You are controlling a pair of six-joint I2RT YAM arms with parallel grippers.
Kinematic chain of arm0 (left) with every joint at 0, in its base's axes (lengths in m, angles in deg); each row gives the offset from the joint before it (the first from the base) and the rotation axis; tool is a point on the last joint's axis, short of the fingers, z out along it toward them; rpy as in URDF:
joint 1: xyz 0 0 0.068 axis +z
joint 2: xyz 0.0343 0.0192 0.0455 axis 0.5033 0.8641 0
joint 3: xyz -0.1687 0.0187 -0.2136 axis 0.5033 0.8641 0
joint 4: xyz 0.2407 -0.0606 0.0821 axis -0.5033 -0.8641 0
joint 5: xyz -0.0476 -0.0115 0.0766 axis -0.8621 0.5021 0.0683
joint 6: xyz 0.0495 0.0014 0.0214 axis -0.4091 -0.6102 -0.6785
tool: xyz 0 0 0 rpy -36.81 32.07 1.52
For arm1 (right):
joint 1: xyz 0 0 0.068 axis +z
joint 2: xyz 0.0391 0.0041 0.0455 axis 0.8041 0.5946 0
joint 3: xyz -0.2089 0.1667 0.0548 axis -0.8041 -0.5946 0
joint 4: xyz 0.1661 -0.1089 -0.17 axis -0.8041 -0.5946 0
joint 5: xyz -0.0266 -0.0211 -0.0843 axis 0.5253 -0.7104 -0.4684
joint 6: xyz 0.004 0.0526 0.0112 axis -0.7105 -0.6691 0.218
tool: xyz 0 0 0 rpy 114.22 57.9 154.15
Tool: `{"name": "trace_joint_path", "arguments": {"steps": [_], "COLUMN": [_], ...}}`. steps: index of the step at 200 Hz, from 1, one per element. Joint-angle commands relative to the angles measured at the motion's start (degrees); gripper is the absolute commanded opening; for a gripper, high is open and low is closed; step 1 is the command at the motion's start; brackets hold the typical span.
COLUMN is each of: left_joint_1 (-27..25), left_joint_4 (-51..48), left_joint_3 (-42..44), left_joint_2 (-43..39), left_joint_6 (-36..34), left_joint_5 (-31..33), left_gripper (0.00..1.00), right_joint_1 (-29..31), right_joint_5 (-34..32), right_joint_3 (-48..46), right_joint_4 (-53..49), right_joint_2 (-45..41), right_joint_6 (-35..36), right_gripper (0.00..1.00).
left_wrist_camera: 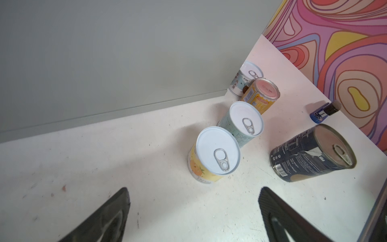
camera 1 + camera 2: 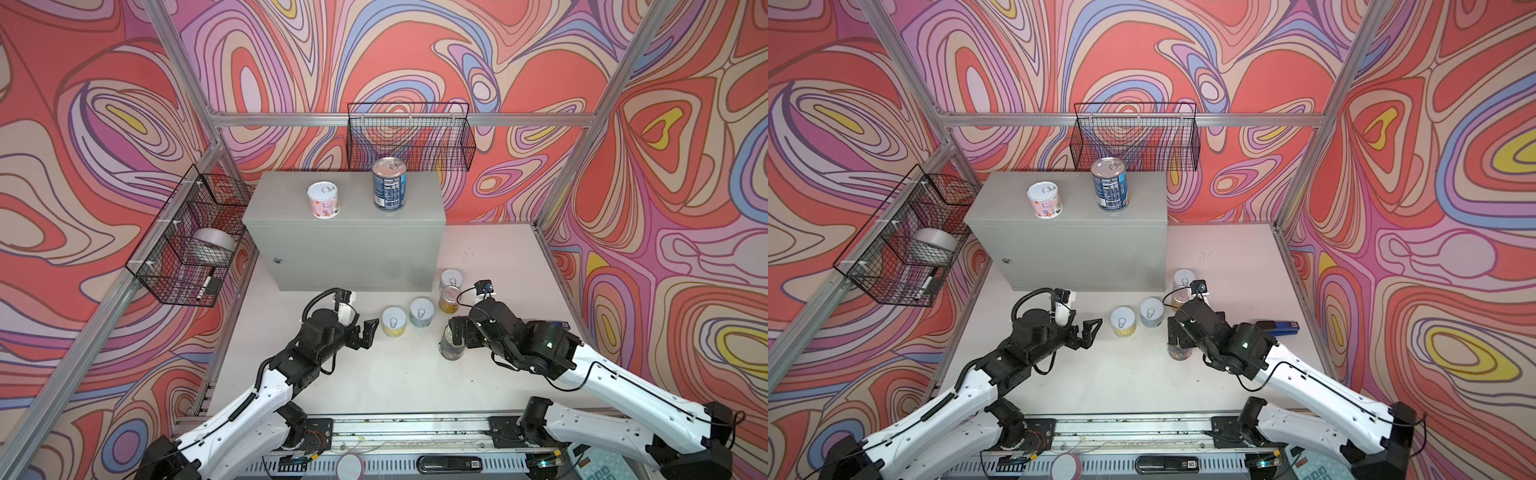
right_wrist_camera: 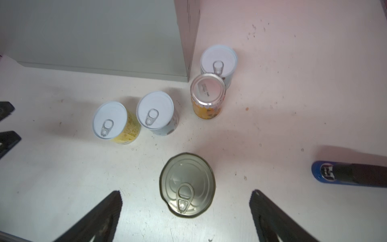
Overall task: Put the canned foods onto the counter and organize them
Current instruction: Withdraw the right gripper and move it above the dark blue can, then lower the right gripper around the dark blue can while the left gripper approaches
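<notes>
Two cans, pink point(image 2: 323, 200) and tall blue point(image 2: 389, 184), stand on the counter point(image 2: 345, 232); five wait on the table. Right gripper point(image 3: 185, 209), released, is still above the second tall can point(image 3: 187, 185); left gripper point(image 1: 193, 211), released, faces the yellow can point(image 1: 213, 155) just ahead

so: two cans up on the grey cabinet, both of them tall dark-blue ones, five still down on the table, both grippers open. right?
Not quite. Only one can on the grey cabinet is a tall dark-blue can; the other is a short pink-labelled can, as both top views show. The rest holds: five cans remain on the table, and the left gripper and right gripper are open.
</notes>
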Motion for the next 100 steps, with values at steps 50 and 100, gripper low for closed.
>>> {"name": "trace_joint_path", "arguments": {"steps": [50, 100], "left_joint_1": [-4.44, -4.44], "left_joint_4": [6.13, 4.82], "left_joint_3": [-3.83, -3.27], "left_joint_2": [7.82, 7.81], "left_joint_6": [-8.55, -8.29], "left_joint_5": [-0.37, -1.80], "left_gripper": [1.00, 1.00], "right_joint_1": [-0.25, -1.02], "right_joint_5": [8.16, 8.45], "right_joint_3": [-6.47, -6.44], "right_joint_4": [3.25, 2.88], "right_joint_2": [2.43, 4.80], "right_joint_6": [-4.31, -5.75], "right_gripper": [0.98, 0.98]}}
